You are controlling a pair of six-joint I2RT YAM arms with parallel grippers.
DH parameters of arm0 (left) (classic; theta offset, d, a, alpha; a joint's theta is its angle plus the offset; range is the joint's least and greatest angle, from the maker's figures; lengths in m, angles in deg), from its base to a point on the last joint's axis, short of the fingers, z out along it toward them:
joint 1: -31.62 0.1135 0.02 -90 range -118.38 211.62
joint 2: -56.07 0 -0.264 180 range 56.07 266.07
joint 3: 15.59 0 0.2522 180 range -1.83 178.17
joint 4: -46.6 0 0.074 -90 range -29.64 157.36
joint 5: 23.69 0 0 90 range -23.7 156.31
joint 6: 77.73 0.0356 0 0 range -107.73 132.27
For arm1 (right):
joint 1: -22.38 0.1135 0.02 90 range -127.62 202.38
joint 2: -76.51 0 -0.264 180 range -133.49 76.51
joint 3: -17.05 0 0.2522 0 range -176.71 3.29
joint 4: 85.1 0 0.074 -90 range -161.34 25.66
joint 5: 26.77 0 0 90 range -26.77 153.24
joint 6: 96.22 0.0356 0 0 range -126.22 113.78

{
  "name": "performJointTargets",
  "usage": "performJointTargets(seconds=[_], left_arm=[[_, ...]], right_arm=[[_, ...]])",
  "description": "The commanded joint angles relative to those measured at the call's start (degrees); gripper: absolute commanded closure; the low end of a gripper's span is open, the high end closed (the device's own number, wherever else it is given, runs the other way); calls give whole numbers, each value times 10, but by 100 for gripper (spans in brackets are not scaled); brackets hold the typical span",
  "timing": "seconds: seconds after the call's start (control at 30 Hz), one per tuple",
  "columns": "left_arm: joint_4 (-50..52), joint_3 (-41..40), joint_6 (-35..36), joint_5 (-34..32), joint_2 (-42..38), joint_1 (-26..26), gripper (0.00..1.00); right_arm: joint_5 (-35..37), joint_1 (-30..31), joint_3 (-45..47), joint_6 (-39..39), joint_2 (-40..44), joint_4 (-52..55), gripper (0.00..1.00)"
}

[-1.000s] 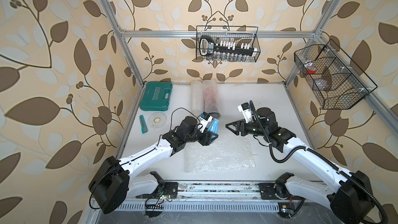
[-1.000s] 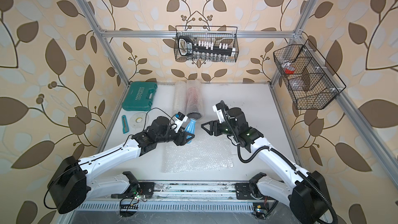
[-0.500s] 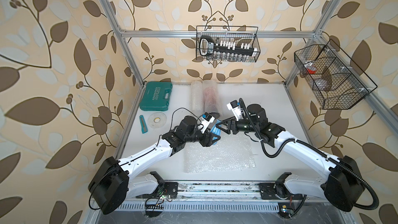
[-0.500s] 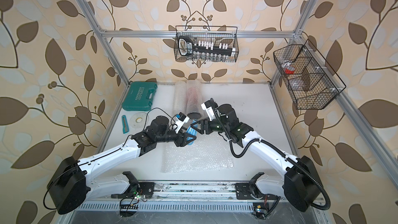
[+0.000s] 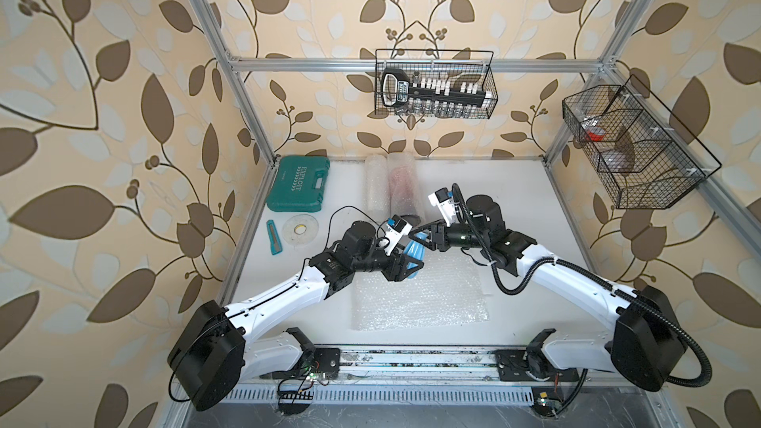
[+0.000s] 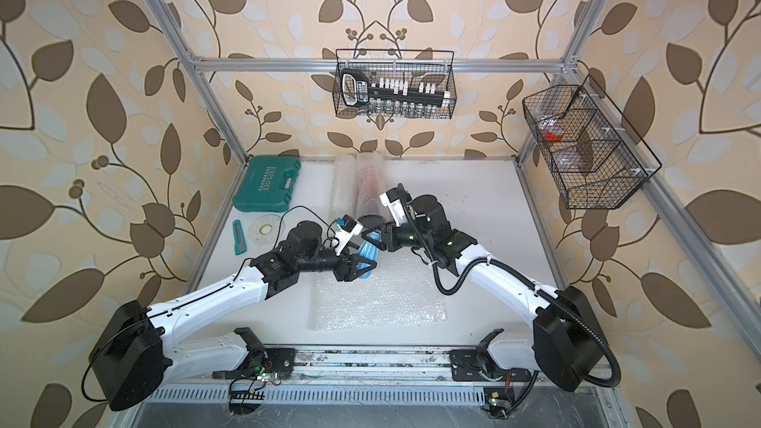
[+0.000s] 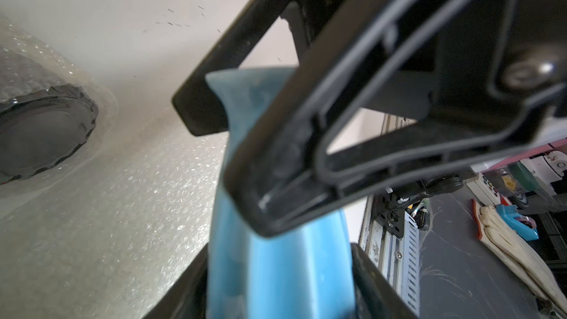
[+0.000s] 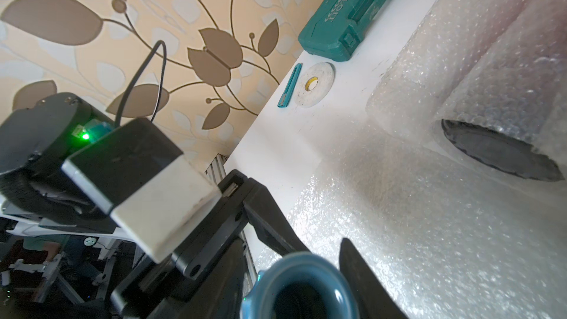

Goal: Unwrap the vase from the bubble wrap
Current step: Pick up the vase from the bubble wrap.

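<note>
The left pincer holds a blue vase by its body, and the right pincer is closing around its neck. The bubble wrap lies spread flat on the counter beneath both pincers.

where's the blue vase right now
In both top views the blue vase is mid-table, above the flat bubble wrap sheet, gripped by the left tool with the right tool around its neck.
</note>
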Motion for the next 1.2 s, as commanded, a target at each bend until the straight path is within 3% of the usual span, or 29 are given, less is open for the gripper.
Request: performJointTargets(seconds=[0.0,0.27,0.47,0.63,0.8,0.87,1.17], left_arm=[[-38,9,7,18,-21,-5,44],[-32,10,8,19,-20,-4,40],[9,20,12,3,-24,-5,15],[81,25,-2,-98,-73,-4,8],[208,60,-29,-235,-129,-2,6],[270,81,-47,-281,-148,2,1],[429,132,-25,-295,-184,28,1]], right_arm=[[-22,3,-17,4,-8,-19,57],[-16,4,-13,10,-7,-25,72],[11,2,-14,5,-3,-17,76],[34,-19,-17,-10,5,6,77],[54,-61,-21,-38,10,30,77],[66,-80,-25,-53,13,41,77],[117,-171,-61,-118,-9,59,77]])
